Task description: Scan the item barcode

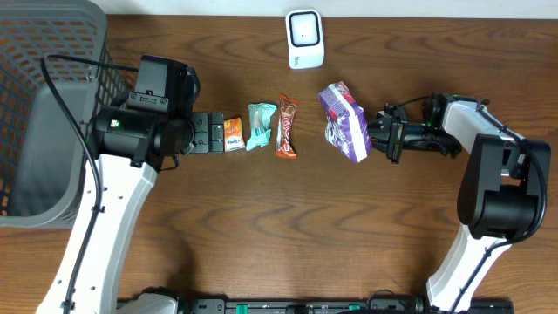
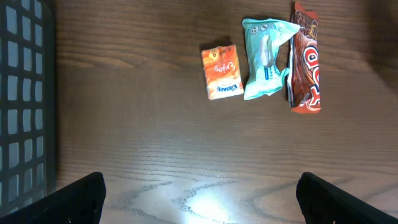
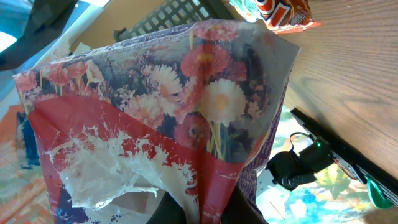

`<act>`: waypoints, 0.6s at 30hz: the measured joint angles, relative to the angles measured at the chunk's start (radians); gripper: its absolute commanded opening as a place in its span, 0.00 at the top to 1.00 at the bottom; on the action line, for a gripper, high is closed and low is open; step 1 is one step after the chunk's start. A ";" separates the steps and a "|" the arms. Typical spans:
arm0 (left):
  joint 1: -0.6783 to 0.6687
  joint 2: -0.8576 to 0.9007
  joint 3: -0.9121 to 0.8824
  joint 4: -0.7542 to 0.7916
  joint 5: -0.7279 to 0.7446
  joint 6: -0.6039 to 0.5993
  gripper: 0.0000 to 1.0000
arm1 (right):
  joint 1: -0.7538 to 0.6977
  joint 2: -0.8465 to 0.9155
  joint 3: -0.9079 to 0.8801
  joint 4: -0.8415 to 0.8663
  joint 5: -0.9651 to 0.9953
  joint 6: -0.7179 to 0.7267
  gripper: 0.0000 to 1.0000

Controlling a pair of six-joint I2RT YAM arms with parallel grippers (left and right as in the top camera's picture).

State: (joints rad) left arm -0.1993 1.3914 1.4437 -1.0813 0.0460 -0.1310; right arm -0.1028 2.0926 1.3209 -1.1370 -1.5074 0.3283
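Overhead gives me the whole wooden table, with the grey mesh basket in the corner by my left arm. The left wrist camera catches only a strip of its mesh.

The purple packet is next. The right gripper is clamped tight on its edge, holding it tilted between the snack row and the arm, near the white scanner. Only the right wrist view shows its flower print and red panel.

The left gripper is spread wide, just beside the row, with a fingertip at each bottom corner of its own view. That view shows the brown bar, the teal pouch and the orange pack up close, but neither scanner nor purple packet.
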 measured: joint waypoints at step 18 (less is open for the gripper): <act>0.000 0.000 0.000 0.000 0.000 0.000 0.02 | 0.053 0.000 0.000 0.074 0.336 -0.074 0.99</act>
State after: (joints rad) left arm -0.1993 1.3914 1.4437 -1.0813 0.0460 -0.1310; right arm -0.0494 2.0926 1.3209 -1.0634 -1.1717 0.2543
